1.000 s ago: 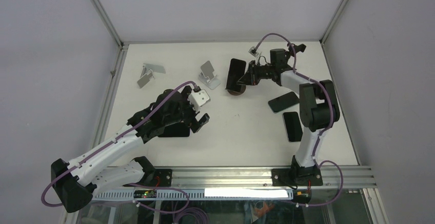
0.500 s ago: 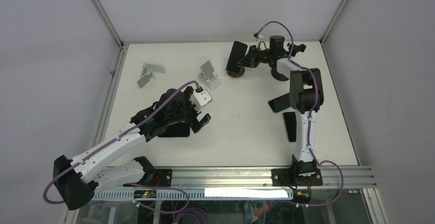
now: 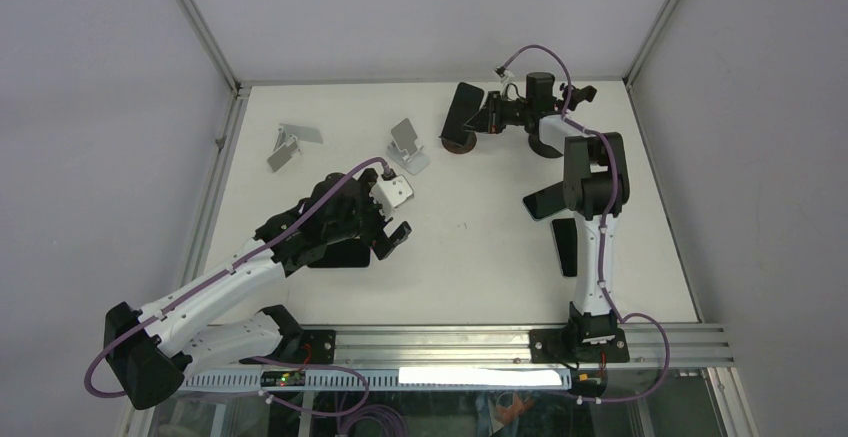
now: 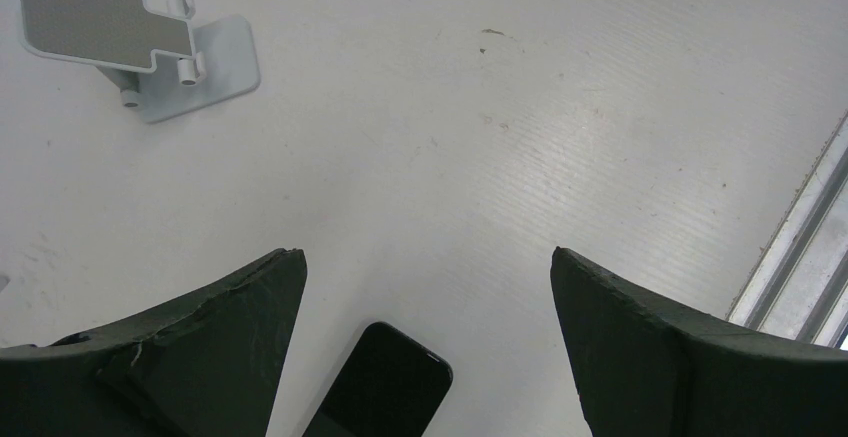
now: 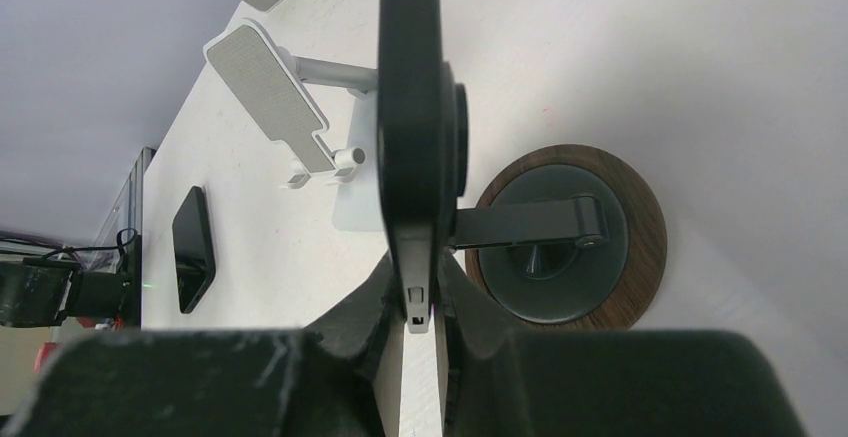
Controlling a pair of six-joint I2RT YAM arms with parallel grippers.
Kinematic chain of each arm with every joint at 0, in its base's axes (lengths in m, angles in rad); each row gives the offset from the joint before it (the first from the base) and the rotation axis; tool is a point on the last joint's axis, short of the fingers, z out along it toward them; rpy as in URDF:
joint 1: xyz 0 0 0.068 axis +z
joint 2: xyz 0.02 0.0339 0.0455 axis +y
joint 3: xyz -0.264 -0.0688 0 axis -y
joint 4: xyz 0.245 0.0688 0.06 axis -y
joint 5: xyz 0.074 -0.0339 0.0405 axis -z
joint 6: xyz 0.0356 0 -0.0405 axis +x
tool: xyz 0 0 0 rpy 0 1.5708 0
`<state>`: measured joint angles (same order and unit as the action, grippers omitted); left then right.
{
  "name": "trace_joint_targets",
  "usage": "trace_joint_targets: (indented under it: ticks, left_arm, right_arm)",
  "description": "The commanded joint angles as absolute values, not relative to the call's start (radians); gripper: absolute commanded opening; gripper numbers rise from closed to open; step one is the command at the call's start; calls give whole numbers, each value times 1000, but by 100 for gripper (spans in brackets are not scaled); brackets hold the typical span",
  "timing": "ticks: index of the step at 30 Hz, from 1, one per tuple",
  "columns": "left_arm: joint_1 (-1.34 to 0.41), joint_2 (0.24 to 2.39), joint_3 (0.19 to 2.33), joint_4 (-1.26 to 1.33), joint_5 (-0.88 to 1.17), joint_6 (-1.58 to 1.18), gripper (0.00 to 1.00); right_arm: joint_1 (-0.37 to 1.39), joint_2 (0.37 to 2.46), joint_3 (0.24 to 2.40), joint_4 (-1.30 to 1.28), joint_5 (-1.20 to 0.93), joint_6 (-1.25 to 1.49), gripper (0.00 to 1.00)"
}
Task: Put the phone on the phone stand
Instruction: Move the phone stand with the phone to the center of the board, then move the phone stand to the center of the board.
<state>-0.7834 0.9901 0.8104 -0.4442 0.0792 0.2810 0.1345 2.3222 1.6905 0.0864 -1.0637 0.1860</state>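
The right end effector [image 5: 415, 297] is closed tight on a black phone [image 5: 410, 107], pinching it near one short end, one finger on each flat side. The phone leans back, up off the table, by the far edge of the worktop, a bit right of the middle. It is on the round stand with the wooden base [image 5: 640, 257]. It is touching the stand's holder. A phone like this looks stiff and flat, not very heavy, and smooth, so it could slip. The glass could crack if it falls. Because it is held at one end, the long part may tip, so it should go down slowly and straight. The left end effector [image 4: 425, 257] is open wide and holds nothing. It hangs over another phone [image 4: 385, 387] lying flat, left of the middle of the worktop, near a silver stand [image 4: 150, 47].
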Motion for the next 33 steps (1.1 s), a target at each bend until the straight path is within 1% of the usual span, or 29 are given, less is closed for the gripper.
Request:
trace_joint_targets:
  ticks: [1, 9, 18, 22, 23, 24, 27, 30, 33]
  left_arm:
    - [-770, 979, 814, -433, 67, 302, 97]
    - [-769, 976, 813, -433, 67, 302, 97]
    - [-770, 964, 814, -434, 69, 301, 97]
    - [-770, 955, 815, -433, 72, 299, 97]
    - [-770, 953, 816, -433, 72, 298, 97]
    - [-770, 949, 816, -433, 73, 297, 97]
    - [-770, 939, 815, -434, 68, 298, 97]
    - [-769, 927, 814, -433, 65, 297, 97]
    - [-769, 915, 813, -433, 63, 296, 97]
  right_arm:
    - [123, 2294, 1711, 163, -1085, 210, 18]
    - [120, 2272, 1686, 163, -1082, 201, 34]
    - [121, 2178, 1568, 106, -1049, 99, 67]
    - [121, 2121, 1480, 100, -1029, 64, 78]
    - [121, 2108, 1462, 91, -1026, 52, 83]
    - [120, 2089, 1445, 80, -1022, 35, 86]
    - [125, 2040, 1404, 16, -1004, -36, 99]
    - [141, 1987, 1400, -213, -965, -165, 99]
    - [157, 1930, 1385, -354, -916, -256, 99]
